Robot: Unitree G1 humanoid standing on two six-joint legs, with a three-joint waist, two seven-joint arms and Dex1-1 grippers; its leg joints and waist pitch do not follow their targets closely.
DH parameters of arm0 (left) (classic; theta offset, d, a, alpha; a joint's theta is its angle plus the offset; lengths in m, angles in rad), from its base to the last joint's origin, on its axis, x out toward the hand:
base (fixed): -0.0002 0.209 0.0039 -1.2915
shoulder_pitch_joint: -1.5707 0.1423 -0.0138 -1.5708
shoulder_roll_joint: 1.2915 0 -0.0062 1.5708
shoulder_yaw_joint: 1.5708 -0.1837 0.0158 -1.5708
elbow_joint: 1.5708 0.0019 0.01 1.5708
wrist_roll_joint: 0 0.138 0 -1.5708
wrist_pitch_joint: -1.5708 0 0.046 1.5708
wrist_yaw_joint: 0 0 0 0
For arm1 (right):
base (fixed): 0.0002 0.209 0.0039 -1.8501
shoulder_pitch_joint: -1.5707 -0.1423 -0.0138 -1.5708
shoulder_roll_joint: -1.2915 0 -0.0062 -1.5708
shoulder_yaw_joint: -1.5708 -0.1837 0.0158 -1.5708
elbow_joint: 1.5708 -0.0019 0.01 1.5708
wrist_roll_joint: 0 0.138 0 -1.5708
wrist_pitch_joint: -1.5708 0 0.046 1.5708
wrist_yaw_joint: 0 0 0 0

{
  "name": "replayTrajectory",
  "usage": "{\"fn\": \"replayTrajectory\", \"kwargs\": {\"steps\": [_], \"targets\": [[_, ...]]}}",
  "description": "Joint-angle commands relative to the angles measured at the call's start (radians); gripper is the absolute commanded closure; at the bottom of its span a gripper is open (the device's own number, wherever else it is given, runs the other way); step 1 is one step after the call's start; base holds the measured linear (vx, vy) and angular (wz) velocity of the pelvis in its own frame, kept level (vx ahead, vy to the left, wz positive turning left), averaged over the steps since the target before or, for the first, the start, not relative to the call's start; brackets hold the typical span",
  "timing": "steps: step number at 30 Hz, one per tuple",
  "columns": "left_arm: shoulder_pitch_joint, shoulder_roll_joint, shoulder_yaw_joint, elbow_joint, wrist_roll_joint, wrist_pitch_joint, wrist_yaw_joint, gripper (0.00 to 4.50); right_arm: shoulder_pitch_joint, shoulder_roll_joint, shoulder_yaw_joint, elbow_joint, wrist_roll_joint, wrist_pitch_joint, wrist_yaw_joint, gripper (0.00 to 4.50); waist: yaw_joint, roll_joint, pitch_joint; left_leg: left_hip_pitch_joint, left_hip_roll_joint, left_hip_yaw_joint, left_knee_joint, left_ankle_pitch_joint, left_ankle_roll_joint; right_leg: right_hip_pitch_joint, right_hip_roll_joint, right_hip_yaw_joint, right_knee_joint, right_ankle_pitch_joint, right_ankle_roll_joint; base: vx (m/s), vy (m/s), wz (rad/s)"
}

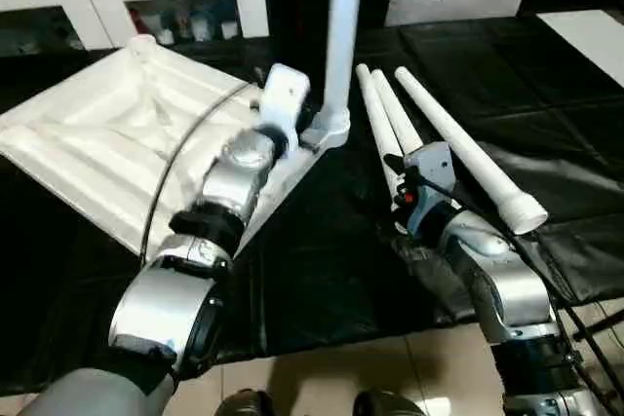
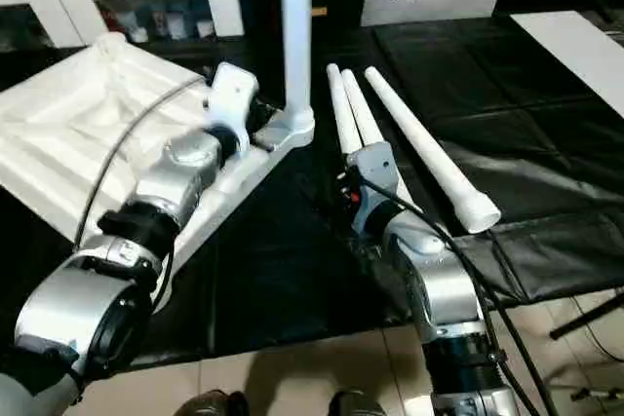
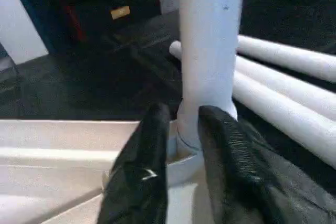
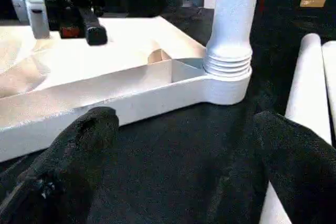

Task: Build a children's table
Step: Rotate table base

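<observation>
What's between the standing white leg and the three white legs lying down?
Just bare black cloth between the upright white plastic leg and the three loose white legs, seen in the eye views.

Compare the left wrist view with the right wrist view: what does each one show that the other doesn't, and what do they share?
Left wrist view alone: the left gripper from behind, its black fingers close together at the base of the upright white plastic leg.

Right wrist view alone: the threaded rings where that leg meets the round corner socket of the white plastic table top, and the right gripper wide open over the black cloth.

Both: the upright leg, the table top's edge, and loose white legs lying alongside.
</observation>
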Motion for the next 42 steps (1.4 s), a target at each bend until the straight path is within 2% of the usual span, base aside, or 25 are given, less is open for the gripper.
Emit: {"fn": "replayTrajectory", "kwargs": {"steps": [1,3,5,6,8,9,10,11,12,13,15,16,17,18,19,21,22,23,24,26,27,29,35,37,42], "targets": [[0.014,0.015,-0.019,0.021,0.018,-0.023,-0.017,3.1,0.009,0.004,0.007,-0.02,0.0,0.01,-0.008,0.0,0.003,-0.001,-0.082,0.019,0.055,-0.027,-0.054,-0.072,0.151,0.067,-0.097,0.05,-0.066,-0.051,-0.23,0.0,0.0,0.0],[0.034,0.027,-0.021,-0.009,0.013,-0.034,-0.04,2.87,0.011,0.006,0.012,-0.025,0.001,0.014,-0.006,0.0,0.002,0.002,-0.083,0.02,0.058,-0.028,-0.057,-0.085,0.14,0.066,-0.097,0.05,-0.065,-0.056,-0.228,0.0,0.0,0.0],[0.111,0.073,-0.051,-0.154,0.019,-0.016,-0.134,2.77,0.023,-0.002,0.027,-0.043,0.001,0.024,-0.001,0.0,0.004,0.005,-0.082,0.019,0.063,-0.031,-0.06,-0.087,0.131,0.067,-0.101,0.051,-0.062,-0.043,-0.233,0.0,0.0,0.0],[0.111,0.073,-0.051,-0.154,0.019,-0.016,-0.134,2.57,0.023,-0.002,0.027,-0.043,0.001,0.024,-0.001,0.0,0.003,0.003,-0.082,0.016,0.066,-0.033,-0.062,-0.081,0.129,0.071,-0.104,0.053,-0.058,-0.031,-0.237,0.0,0.0,0.0],[0.177,0.117,-0.078,-0.271,0.019,0.026,-0.205,2.47,0.032,-0.007,0.036,-0.052,0.0,0.032,0.004,0.0,0.0,0.006,-0.081,0.022,0.065,-0.027,-0.061,-0.101,0.119,0.063,-0.1,0.054,-0.06,-0.04,-0.243,0.0,0.0,0.0],[0.236,0.159,-0.098,-0.376,0.008,0.078,-0.267,2.47,0.041,-0.01,0.044,-0.059,-0.002,0.036,0.009,0.0,0.004,0.007,-0.08,0.023,0.071,-0.031,-0.065,-0.103,0.112,0.065,-0.107,0.055,-0.056,-0.042,-0.248,0.0,0.0,0.0],[0.292,0.201,-0.116,-0.472,-0.003,0.131,-0.321,2.23,0.048,-0.012,0.054,-0.066,-0.004,0.039,0.016,0.0,-0.002,0.013,-0.076,0.023,0.067,-0.026,-0.066,-0.12,0.102,0.058,-0.099,0.055,-0.061,-0.07,-0.236,0.0,0.0,0.0],[0.341,0.243,-0.13,-0.551,-0.014,0.17,-0.366,2.23,0.053,-0.012,0.065,-0.071,-0.005,0.04,0.025,0.0,-0.002,0.013,-0.078,0.027,0.071,-0.028,-0.067,-0.124,0.092,0.058,-0.102,0.056,-0.057,-0.069,-0.238,0.0,0.0,0.0],[0.361,0.261,-0.135,-0.584,-0.018,0.185,-0.384,2.23,0.055,-0.013,0.07,-0.072,-0.005,0.04,0.029,0.0,-0.005,0.013,-0.076,0.02,0.073,-0.031,-0.07,-0.122,0.087,0.063,-0.103,0.056,-0.052,-0.067,-0.239,0.0,0.0,0.0],[0.412,0.306,-0.144,-0.662,-0.038,0.218,-0.43,2.23,0.06,-0.014,0.081,-0.079,-0.005,0.043,0.038,0.0,-0.007,0.017,-0.072,0.027,0.07,-0.026,-0.071,-0.154,0.074,0.052,-0.097,0.057,-0.061,-0.105,-0.232,0.0,0.0,0.0],[0.493,0.396,-0.161,-0.776,-0.068,0.241,-0.523,2.23,0.068,-0.015,0.095,-0.09,-0.002,0.049,0.05,0.0,-0.007,0.02,-0.065,0.028,0.071,-0.027,-0.077,-0.192,0.052,0.051,-0.1,0.059,-0.065,-0.174,-0.217,0.0,0.0,0.0],[0.535,0.446,-0.16,-0.832,-0.09,0.256,-0.576,2.23,0.071,-0.017,0.101,-0.094,-0.003,0.051,0.051,0.0,-0.008,0.014,-0.063,0.028,0.072,-0.027,-0.081,-0.205,0.045,0.049,-0.097,0.059,-0.068,-0.197,-0.209,0.0,0.0,0.0],[0.564,0.49,-0.156,-0.867,-0.1,0.264,-0.617,2.23,0.073,-0.019,0.105,-0.096,-0.003,0.052,0.052,0.0,-0.012,0.023,-0.058,0.033,0.071,-0.026,-0.086,-0.234,0.023,0.04,-0.091,0.061,-0.068,-0.227,-0.196,0.0,0.0,0.0],[0.581,0.518,-0.151,-0.889,-0.106,0.271,-0.642,2.23,0.074,-0.021,0.107,-0.097,-0.003,0.053,0.053,0.0,-0.015,0.018,-0.056,0.033,0.067,-0.023,-0.087,-0.249,0.019,0.04,-0.087,0.061,-0.071,-0.243,-0.189,0.0,0.0,0.0],[0.603,0.574,-0.132,-0.914,-0.106,0.291,-0.681,2.23,0.076,-0.025,0.115,-0.099,-0.004,0.051,0.057,0.0,-0.008,0.022,-0.059,0.046,0.067,-0.021,-0.084,-0.263,0.007,0.033,-0.089,0.064,-0.075,-0.257,-0.184,0.0,0.0,0.0],[0.606,0.595,-0.123,-0.917,-0.103,0.295,-0.694,2.23,0.077,-0.026,0.117,-0.1,-0.004,0.051,0.058,0.0,-0.006,0.025,-0.05,0.042,0.064,-0.022,-0.089,-0.294,-0.007,0.032,-0.088,0.064,-0.077,-0.306,-0.169,0.0,0.0,0.0],[0.632,0.681,-0.104,-0.964,-0.095,0.323,-0.754,2.23,0.081,-0.031,0.124,-0.103,-0.004,0.055,0.063,0.0,-0.005,0.02,-0.053,0.043,0.065,-0.026,-0.09,-0.3,-0.018,0.035,-0.092,0.065,-0.075,-0.323,-0.159,0.0,0.0,0.0],[0.639,0.709,-0.103,-0.976,-0.089,0.323,-0.774,2.23,0.081,-0.032,0.127,-0.104,-0.004,0.055,0.066,0.0,-0.008,0.02,-0.051,0.032,0.064,-0.03,-0.094,-0.293,-0.019,0.041,-0.094,0.065,-0.072,-0.331,-0.15,0.0,0.0,0.0],[0.654,0.774,-0.1,-1.0,-0.092,0.334,-0.817,2.23,0.082,-0.035,0.132,-0.105,-0.005,0.056,0.07,0.0,-0.011,0.022,-0.052,0.039,0.062,-0.027,-0.094,-0.299,-0.021,0.034,-0.09,0.066,-0.075,-0.335,-0.144,0.0,0.0,0.0],[0.659,0.803,-0.098,-1.008,-0.099,0.342,-0.834,2.23,0.082,-0.035,0.134,-0.105,-0.005,0.055,0.071,0.0,-0.014,0.023,-0.053,0.039,0.061,-0.025,-0.092,-0.292,-0.024,0.035,-0.09,0.067,-0.073,-0.322,-0.151,0.0,0.0,0.0],[0.665,0.877,-0.09,-1.011,-0.104,0.341,-0.883,2.23,0.084,-0.039,0.138,-0.108,-0.003,0.056,0.073,0.0,-0.012,0.023,-0.054,0.041,0.061,-0.026,-0.091,-0.287,-0.025,0.035,-0.092,0.068,-0.073,-0.314,-0.153,0.0,0.0,0.0],[0.664,0.926,-0.088,-0.996,-0.096,0.322,-0.925,2.23,0.086,-0.042,0.142,-0.111,-0.001,0.057,0.078,0.0,-0.012,0.025,-0.059,0.04,0.058,-0.023,-0.089,-0.266,-0.018,0.036,-0.09,0.069,-0.07,-0.289,-0.159,0.0,0.0,0.0],[0.662,1.027,-0.105,-0.951,-0.048,0.203,-1.014,2.23,0.096,-0.07,0.157,-0.128,0.006,0.056,0.115,0.0,-0.007,0.031,-0.064,0.039,0.059,-0.023,-0.085,-0.22,-0.009,0.04,-0.088,0.066,-0.062,-0.207,-0.174,0.0,0.0,0.0],[0.662,1.05,-0.122,-0.949,-0.032,0.159,-1.033,2.23,0.1,-0.089,0.166,-0.139,0.009,0.057,0.137,0.0,-0.008,0.029,-0.064,0.039,0.059,-0.022,-0.086,-0.225,-0.009,0.041,-0.088,0.066,-0.063,-0.206,-0.177,0.0,0.0,0.0],[0.659,1.042,-0.174,-0.946,0.001,0.114,-1.042,2.23,0.128,-0.167,0.22,-0.218,0.042,0.078,0.267,0.0,-0.002,0.029,-0.062,0.041,0.062,-0.021,-0.086,-0.245,-0.008,0.045,-0.089,0.068,-0.063,-0.216,-0.177,0.0,0.0,0.0]]}}
